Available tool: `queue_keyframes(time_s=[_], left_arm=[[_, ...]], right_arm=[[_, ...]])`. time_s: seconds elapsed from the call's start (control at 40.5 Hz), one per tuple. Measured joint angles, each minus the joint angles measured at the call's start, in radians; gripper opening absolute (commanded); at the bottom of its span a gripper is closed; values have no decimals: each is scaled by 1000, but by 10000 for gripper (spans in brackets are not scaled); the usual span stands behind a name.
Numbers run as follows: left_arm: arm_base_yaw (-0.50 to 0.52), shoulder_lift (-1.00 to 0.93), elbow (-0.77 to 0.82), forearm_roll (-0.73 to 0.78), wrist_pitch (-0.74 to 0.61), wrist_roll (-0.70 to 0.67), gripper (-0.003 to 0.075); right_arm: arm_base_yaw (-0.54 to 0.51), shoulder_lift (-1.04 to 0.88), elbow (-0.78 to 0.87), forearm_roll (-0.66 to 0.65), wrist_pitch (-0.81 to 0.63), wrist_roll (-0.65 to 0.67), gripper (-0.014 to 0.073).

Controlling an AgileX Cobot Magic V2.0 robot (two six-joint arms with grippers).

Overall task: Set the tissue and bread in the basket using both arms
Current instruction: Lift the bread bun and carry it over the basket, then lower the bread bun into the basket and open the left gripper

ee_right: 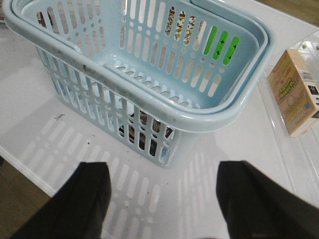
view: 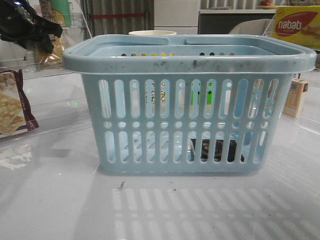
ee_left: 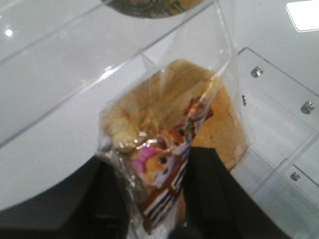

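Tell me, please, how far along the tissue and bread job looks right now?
Roughly halfway, it seems. A dark flat pack, likely the tissue, shows through the slots at the bottom of the basket. The left gripper is shut on the bread, away from the basket. The right gripper is open and empty. Left: dropping the bread in.

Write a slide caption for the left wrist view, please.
Left end effector shut on bagged golden-brown bread, held above the white table.
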Motion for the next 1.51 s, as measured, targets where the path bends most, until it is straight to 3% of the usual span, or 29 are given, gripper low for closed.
queue_keyframes(time_s=[0.173, 0.543, 0.888, 1.308, 1.406, 1.505], left_arm=[[0, -43, -8, -38, 83, 0, 88], [-33, -276, -41, -64, 310, 11, 91], [-285, -374, -44, -64, 489, 54, 90], [-561, -185, -44, -71, 508, 57, 91], [-585, -138, -44, -74, 482, 58, 126], [-591, -105, -44, -97, 452, 59, 237]], right_arm=[[0, 0, 0, 0, 0, 0, 559], [0, 0, 0, 0, 0, 0, 559], [0, 0, 0, 0, 0, 0, 559], [0, 0, 0, 0, 0, 0, 559], [0, 0, 0, 0, 0, 0, 559], [0, 0, 0, 0, 0, 0, 559]])
